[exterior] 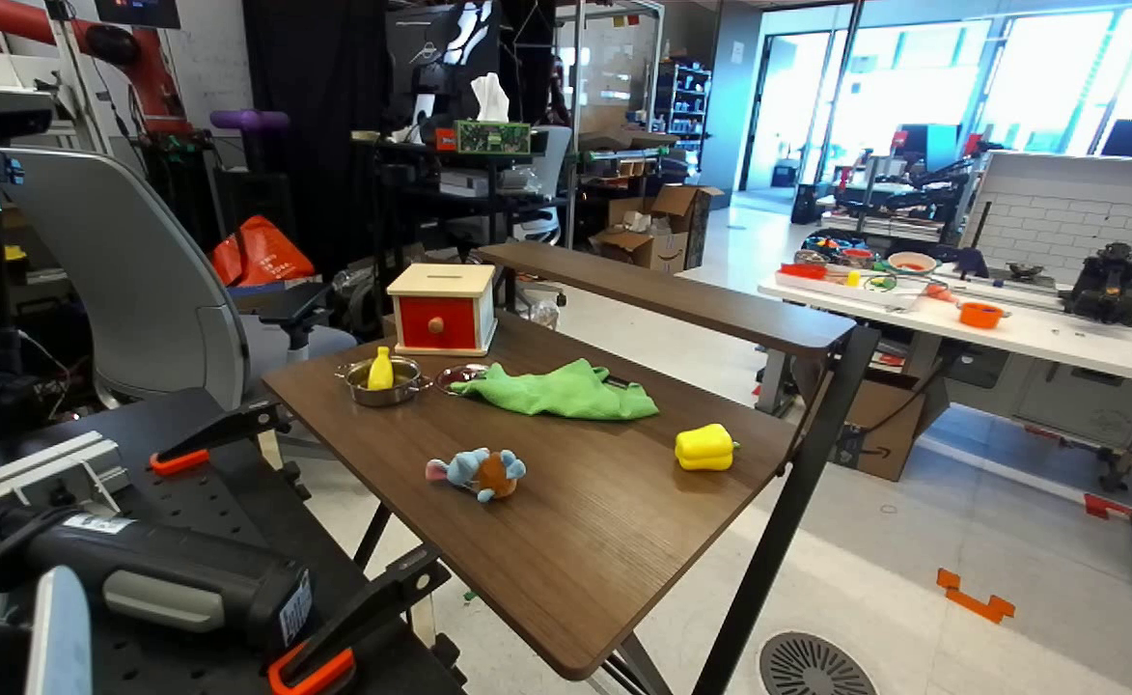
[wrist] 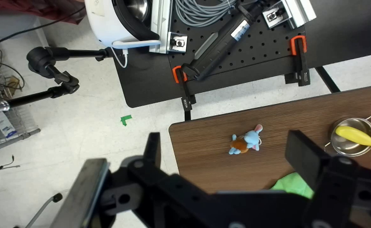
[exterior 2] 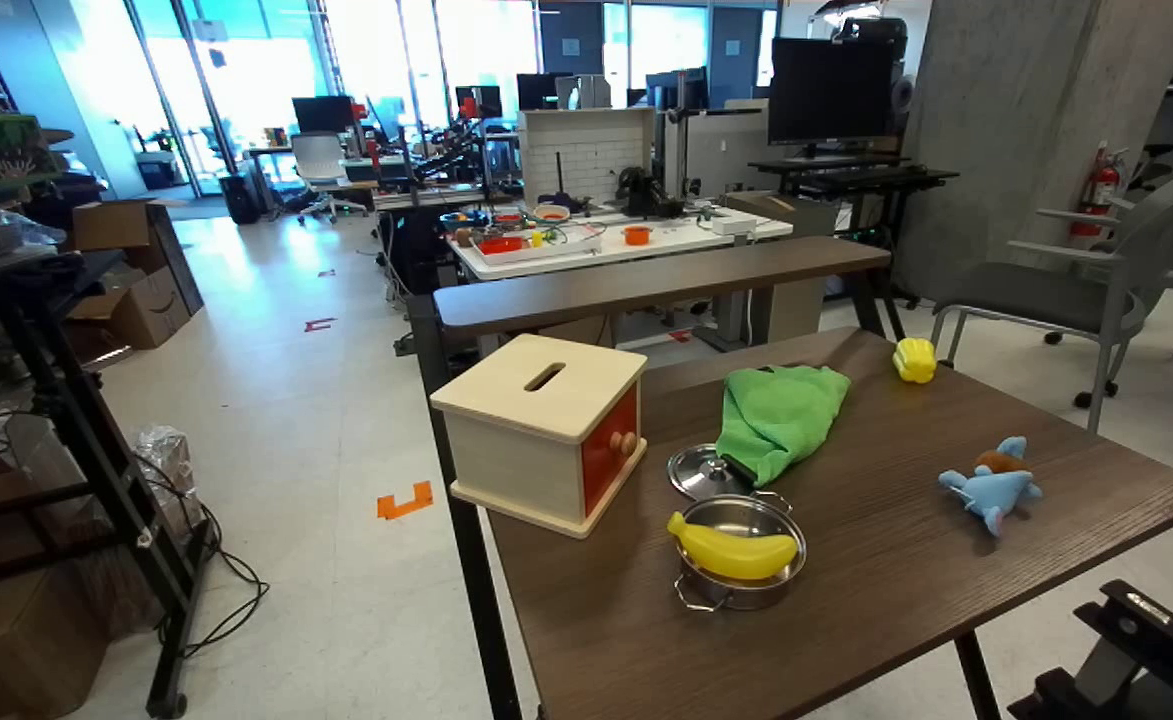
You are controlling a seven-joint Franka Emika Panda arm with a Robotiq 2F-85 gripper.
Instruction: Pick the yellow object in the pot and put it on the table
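A smooth, curved yellow banana (exterior 2: pixel 736 553) lies in a small, shallow, round grey metal pot (exterior 2: pixel 756 598) on the rectangular brown wood-topped bench (exterior 2: pixel 636 640); its stem end juts past the rim. From where I stand, the pick appears not yet begun. The black two-fingered gripper (wrist: pixel 225 139), visible in the wrist view alone, has its fingers (wrist: pixel 304 158) spread wide and grasps nothing; through the gap shows a blue-and-brown plush toy (wrist: pixel 251 139) on the bench. Note the key relation: the banana lies outside the gap, past the finger on that view's right side, its long axis slanting from upper left to the stem at lower right, nearer to the fingers' closing line than across it. With only one gripper, I judge that it must travel to that side, descend, and rotate until the fingers straddle the banana's middle; otherwise a finger may strike the pot.
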